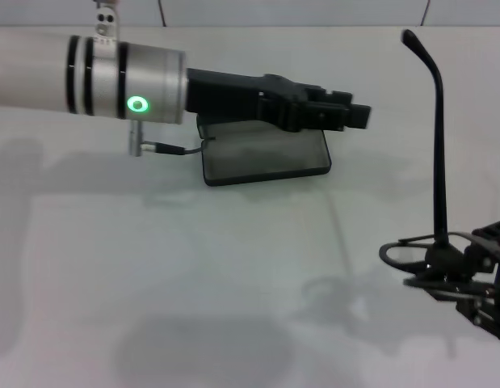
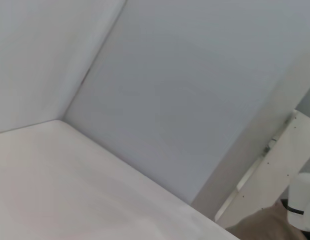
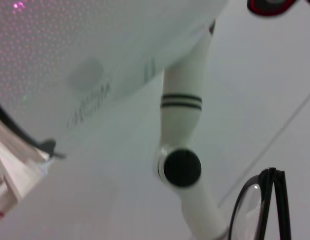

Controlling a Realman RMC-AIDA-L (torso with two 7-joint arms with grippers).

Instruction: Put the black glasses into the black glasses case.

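Right end effector [image 1: 468,279], low at the right edge of the head view: clamped on the black glasses [image 1: 431,242] at the frame front. One temple arm is seen standing nearly upright from the grip, tip toward the far wall; a lens rim and folded frame are caught in the right wrist view.

Left end effector [image 1: 346,113]: held over the far edge of the black glasses case [image 1: 266,155], well above it. Finger state cannot be told.

The case lies open on the bench [image 1: 193,275], long axis across the view, grey lining up. It lies forward and leftward of the held glasses, well apart. The right arm carries; the left is the nearer to the case.
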